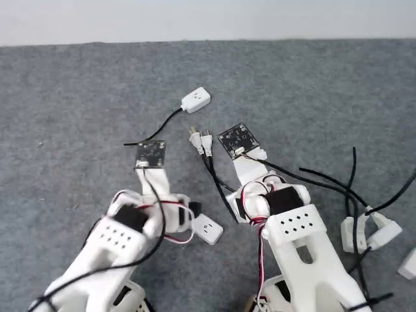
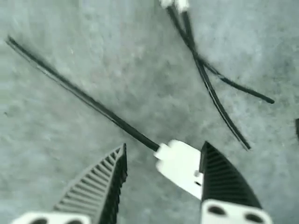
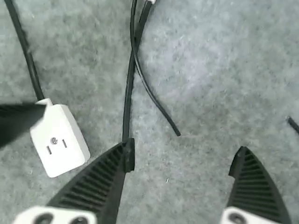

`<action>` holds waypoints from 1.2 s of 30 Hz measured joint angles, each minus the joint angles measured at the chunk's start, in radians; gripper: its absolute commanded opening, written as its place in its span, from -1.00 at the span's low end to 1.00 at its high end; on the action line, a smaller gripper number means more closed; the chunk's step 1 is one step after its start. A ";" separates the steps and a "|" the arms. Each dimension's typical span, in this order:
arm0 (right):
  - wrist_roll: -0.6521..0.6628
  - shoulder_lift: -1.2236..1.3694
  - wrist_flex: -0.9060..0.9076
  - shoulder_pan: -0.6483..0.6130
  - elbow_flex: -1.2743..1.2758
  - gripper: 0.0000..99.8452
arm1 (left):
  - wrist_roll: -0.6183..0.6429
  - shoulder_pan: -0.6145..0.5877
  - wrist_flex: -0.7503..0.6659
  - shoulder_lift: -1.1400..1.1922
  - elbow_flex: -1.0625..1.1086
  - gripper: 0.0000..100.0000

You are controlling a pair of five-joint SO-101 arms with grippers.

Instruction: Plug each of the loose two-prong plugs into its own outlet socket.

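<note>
Evidently nothing was plugged in yet: two plugs (image 1: 200, 141) lay loose on the tabletop (image 1: 78, 97), the left gripper (image 2: 163, 148) with fingers spread about one outlet socket (image 2: 180, 165), the right gripper (image 3: 185, 148) spread wide and empty.

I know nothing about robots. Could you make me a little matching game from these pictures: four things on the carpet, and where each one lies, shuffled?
Things:
1. pair of plugs
2. far socket
3. near socket
4. white cable pieces

Places:
A. beside the left arm's jaws, which are open
B. among black cables, on the right arm's outer side
C. between the two arms' front ends
D. farthest from both arms

Pairs: 1-C; 2-D; 3-A; 4-B
</note>
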 measured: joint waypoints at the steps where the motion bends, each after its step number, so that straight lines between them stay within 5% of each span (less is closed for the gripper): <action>1: 0.000 0.000 -0.011 0.000 0.003 -0.36 | 0.043 0.015 0.015 0.057 -0.037 -0.49; 8: 0.000 0.000 -0.038 0.002 0.006 -0.36 | 0.215 0.123 0.037 0.440 -0.232 -0.36; 21: 0.000 0.000 -0.038 -0.002 0.006 -0.36 | 0.226 0.245 0.060 0.499 -0.253 -0.36; 25: 0.000 0.000 -0.043 -0.002 0.006 -0.36 | 0.170 0.249 0.043 0.571 -0.265 -0.43; 30: 0.000 0.000 -0.061 0.000 0.018 -0.36 | 0.115 0.245 0.035 0.582 -0.302 -0.84; 36: 0.000 0.000 -0.061 0.000 0.018 -0.36 | -0.072 0.178 0.015 0.540 -0.307 -0.82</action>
